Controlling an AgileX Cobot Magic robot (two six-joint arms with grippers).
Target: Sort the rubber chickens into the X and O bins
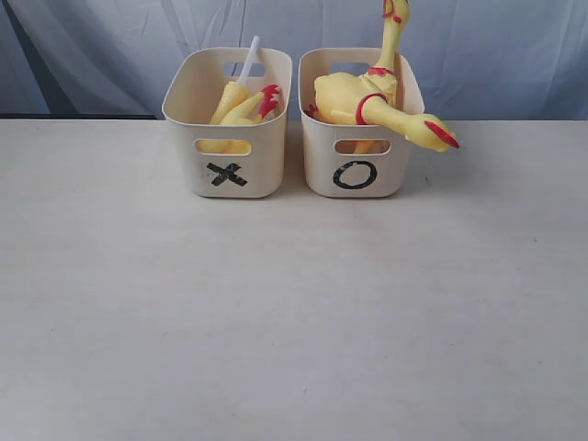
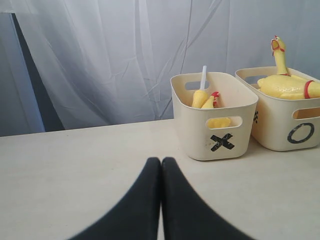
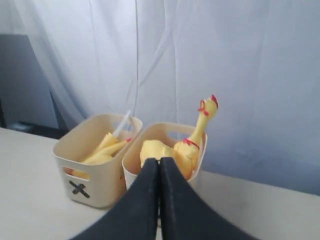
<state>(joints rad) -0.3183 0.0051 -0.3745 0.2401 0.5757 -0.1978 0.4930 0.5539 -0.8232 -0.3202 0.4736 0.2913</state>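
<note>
Both grippers are pressed fully closed with nothing between the fingers: your left gripper [image 2: 161, 162] is held level well above the pale table [image 1: 294, 322], in front of the cream plastic tub marked with a black X [image 1: 266, 165], and your right gripper [image 3: 159, 162] faces that tub and its neighbour from further off. The headless yellow rubber chicken body [image 1: 234, 103] lies inside the X tub with its white tube [image 1: 249, 57] poking above the rim. The whole yellow rubber chicken with red comb and neck ring [image 1: 344, 96] sits in the matching cream tub marked with a black O [image 1: 317, 161], which stands just beside the X tub. No chicken shows on the table, so the sorting looks finished to me. The one loose end is a second, larger chicken's red-combed head, which overhangs the O tub's rim on the side away from the X tub. If you tidy it, open the right gripper wide, approach from that far side, pinch the neck near its red ring and fold it inward gently — don't nudge either tub.
</note>
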